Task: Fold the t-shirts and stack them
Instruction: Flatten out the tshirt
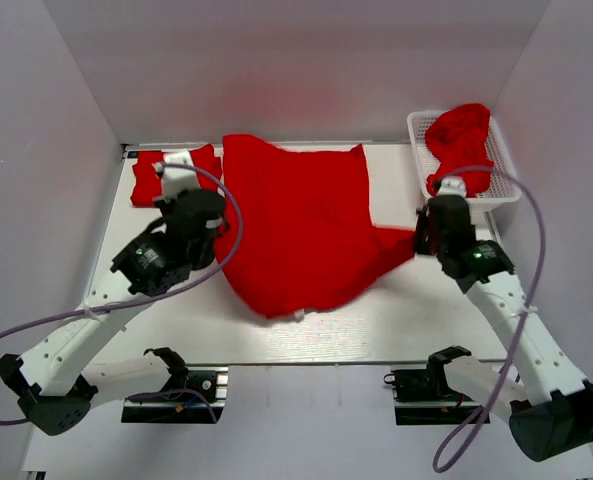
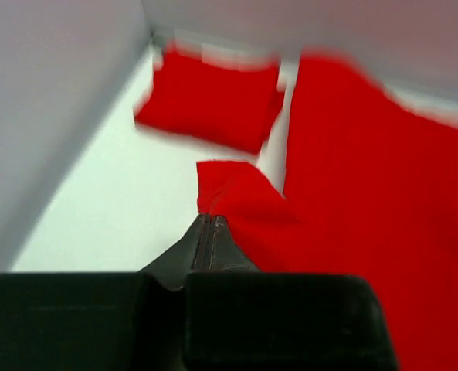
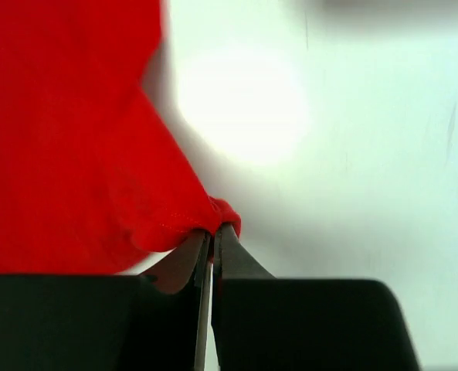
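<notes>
Left pincer (image 2: 211,232) pressed together, pinching left edge of t-shirt (image 1: 306,225) spread on worktop (image 1: 456,320). Right pincer (image 3: 212,238) likewise pressed together, pinching same t-shirt's right corner.

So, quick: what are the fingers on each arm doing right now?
Left gripper: closed, pinching the spread t-shirt at its left edge.
Right gripper: closed, pinching the same shirt's right corner.

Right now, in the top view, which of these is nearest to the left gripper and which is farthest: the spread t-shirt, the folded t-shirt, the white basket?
1. Spread t-shirt: in the middle, its left edge pinched in the left gripper.
2. Folded t-shirt: far-left corner, just beyond the gripper.
3. White basket: far-right corner, on the opposite side.
</notes>
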